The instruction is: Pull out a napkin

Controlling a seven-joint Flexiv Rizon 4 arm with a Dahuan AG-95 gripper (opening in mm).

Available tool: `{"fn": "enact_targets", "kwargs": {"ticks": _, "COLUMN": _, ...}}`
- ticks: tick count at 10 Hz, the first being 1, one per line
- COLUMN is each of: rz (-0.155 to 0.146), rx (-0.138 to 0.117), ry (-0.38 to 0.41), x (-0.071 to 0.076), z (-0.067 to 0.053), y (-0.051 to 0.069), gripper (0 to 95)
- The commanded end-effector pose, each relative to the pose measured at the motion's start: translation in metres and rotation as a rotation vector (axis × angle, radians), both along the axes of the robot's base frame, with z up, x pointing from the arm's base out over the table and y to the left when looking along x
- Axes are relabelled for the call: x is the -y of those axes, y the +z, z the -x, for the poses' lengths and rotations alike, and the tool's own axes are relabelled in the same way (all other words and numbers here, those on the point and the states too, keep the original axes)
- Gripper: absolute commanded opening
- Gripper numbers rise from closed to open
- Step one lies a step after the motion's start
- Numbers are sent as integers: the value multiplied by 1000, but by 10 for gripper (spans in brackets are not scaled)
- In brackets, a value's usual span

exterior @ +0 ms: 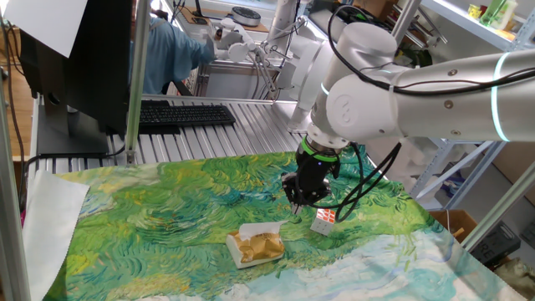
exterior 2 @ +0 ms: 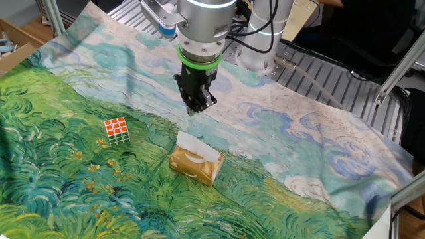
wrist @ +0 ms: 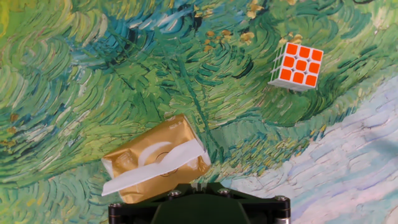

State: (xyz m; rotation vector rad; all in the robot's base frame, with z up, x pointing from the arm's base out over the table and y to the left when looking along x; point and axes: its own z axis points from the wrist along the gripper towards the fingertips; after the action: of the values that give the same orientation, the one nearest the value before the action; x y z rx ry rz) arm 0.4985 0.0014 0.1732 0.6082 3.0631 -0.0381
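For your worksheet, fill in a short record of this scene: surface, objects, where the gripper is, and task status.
surface: table under a green and blue painted cloth
tissue pack: gold, lying flat
napkin: white sheet poking out of the pack's top
cube: red-and-white, apart from the pack
gripper: above the cloth, touching nothing
status: napkin not yet pulled out

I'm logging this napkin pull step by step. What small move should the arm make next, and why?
Probably shift across and descend toward the napkin sticking out of the gold tissue pack. The gripper hangs above the tablecloth, beside the pack rather than over it, holding nothing. In the hand view the white sheet lies near the bottom edge, so it isn't yet lined up.
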Motion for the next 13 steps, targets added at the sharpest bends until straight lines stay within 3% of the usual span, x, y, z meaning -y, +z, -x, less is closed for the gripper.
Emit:
{"fn": "enact_targets", "kwargs": {"ticks": 1, "rz": -1, "rx": 1, "ry": -52, "x": 0, "z": 0, "y": 0, "gripper": 0}}
{"fn": "enact_targets", "kwargs": {"ticks": 5, "rz": -2, "rx": -2, "ry": -136, "x": -1, "z": 1, "y": 1, "gripper": 0}}
{"fn": "enact_targets", "kwargs": {"ticks": 10, "rz": -36, "rx": 1, "ry": -459, "x": -16, "z": 6, "y": 8, "gripper": 0}}
{"fn": "enact_targets", "kwargs": {"ticks": 13, "rz": -90, "rx": 4, "ry": -600, "x": -17, "z": 6, "y": 8, "gripper": 0}}
